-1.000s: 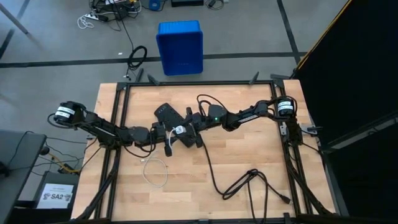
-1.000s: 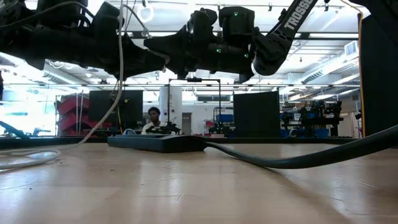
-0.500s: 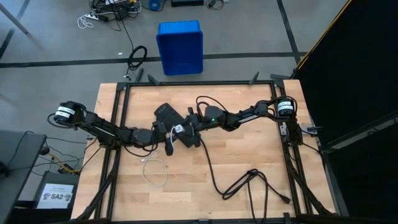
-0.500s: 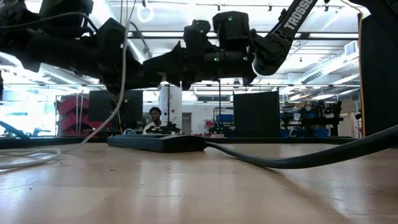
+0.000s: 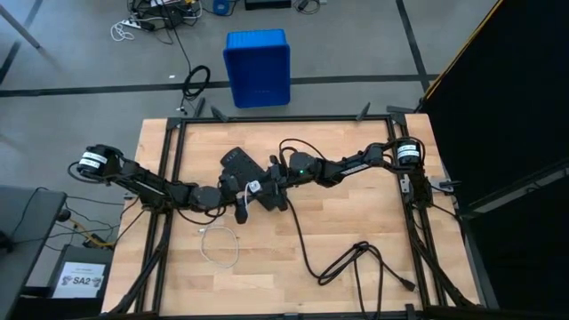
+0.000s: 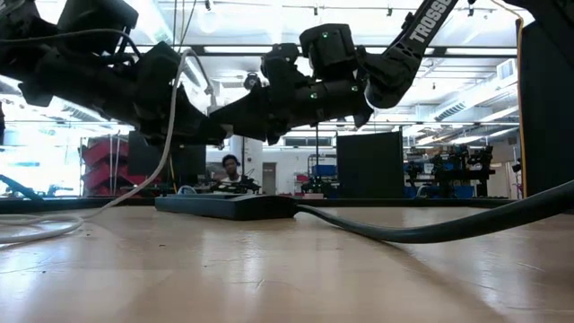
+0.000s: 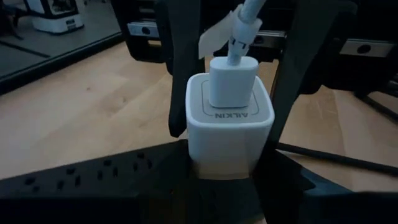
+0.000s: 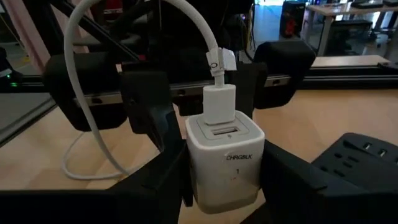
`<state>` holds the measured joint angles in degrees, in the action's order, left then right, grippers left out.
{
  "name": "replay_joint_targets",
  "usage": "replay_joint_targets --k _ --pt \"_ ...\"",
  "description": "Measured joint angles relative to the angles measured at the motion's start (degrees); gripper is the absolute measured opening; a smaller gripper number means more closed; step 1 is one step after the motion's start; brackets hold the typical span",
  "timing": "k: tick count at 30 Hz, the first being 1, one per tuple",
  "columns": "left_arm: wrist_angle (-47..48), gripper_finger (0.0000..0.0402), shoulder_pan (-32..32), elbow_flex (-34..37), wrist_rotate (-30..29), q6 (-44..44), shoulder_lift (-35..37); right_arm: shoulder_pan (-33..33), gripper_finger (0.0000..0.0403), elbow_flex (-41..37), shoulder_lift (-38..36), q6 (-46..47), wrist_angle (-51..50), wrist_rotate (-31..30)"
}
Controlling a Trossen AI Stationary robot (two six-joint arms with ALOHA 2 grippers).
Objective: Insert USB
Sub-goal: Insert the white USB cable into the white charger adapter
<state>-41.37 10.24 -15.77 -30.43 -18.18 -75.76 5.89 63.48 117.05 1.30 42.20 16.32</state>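
The white cube charger block point(image 5: 253, 187) hangs in the air over the table's middle, between both grippers. A white USB plug point(image 8: 219, 102) sits in the upper port on its port face, also seen in the left wrist view point(image 7: 230, 81). Its thin white cable point(image 8: 124, 37) arcs up and away, hangs down point(image 6: 170, 117), and ends in a loose loop lying on the table point(image 5: 222, 244). My left gripper point(image 5: 238, 190) comes in from the left and my right gripper point(image 5: 265, 188) from the right. Both are shut on the block. My left gripper point(image 7: 225, 163) has the block's end away from the ports point(image 7: 196, 155) between its two fingers point(image 7: 155, 162), one on each opposite side. It comes from the table's left. The block is lifted clear. My right gripper's fingers flank its far part. My right gripper point(image 8: 224, 180) pinches the block by two opposite sides, on the half away from the ports point(image 8: 193, 180), one finger point(image 8: 161, 180) on each. It comes from the table's right, slanting down. The block is clear of the table, with its port face and plug turned away from the fingers.
A long black power strip point(image 5: 238, 163) lies just beyond the grippers, toward the far edge, low on the table point(image 6: 224, 205). Its thick black cord point(image 5: 307, 240) runs toward the near right and coils there. A blue bin point(image 5: 258, 67) stands on the floor beyond the table.
The two grippers have moved down together. Neither has moved much sideways. In the low view both have sunk a little and the right has tipped downward. The hanging cable has swung with them.
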Motion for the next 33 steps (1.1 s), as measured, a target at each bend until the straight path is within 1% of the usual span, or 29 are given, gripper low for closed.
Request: replay_joint_targets --k 5,9,17,20,21,25,28,33 --pt "-0.81 0.0125 0.00 -0.04 1.15 -2.12 -1.84 -0.02 0.0149 0.00 0.00 0.15 -1.34 0.41" --pt "-4.12 0.0125 0.02 -0.02 1.56 -3.03 -5.53 -0.26 0.0146 -0.02 0.00 0.15 -3.90 0.44" --pt "-10.48 0.0124 0.02 -0.74 0.83 -4.31 -14.13 -0.17 0.0149 0.21 -0.24 0.02 -12.78 0.25" --pt "-11.67 0.0123 0.01 -0.72 -0.11 -4.56 -15.94 -0.18 0.0146 0.22 -0.80 0.55 -17.48 -2.23" --pt "-11.96 0.0123 0.00 -0.70 -0.36 -4.57 -16.29 -0.27 0.0145 0.22 -1.07 0.53 -19.09 -3.29" --pt "-13.90 0.0123 -0.17 -0.66 -4.89 -4.96 -16.82 -0.66 0.0145 -0.22 -1.28 0.26 -25.15 -6.61" --pt "-13.47 0.0123 -0.05 -0.52 -5.58 -4.29 -16.90 -0.73 0.0143 -0.07 -2.01 0.10 -27.39 -8.86" --pt "-15.54 0.0123 -0.07 -0.59 -5.22 -2.12 -16.90 -0.63 0.0138 -0.13 -2.03 -0.02 -27.54 -8.87"
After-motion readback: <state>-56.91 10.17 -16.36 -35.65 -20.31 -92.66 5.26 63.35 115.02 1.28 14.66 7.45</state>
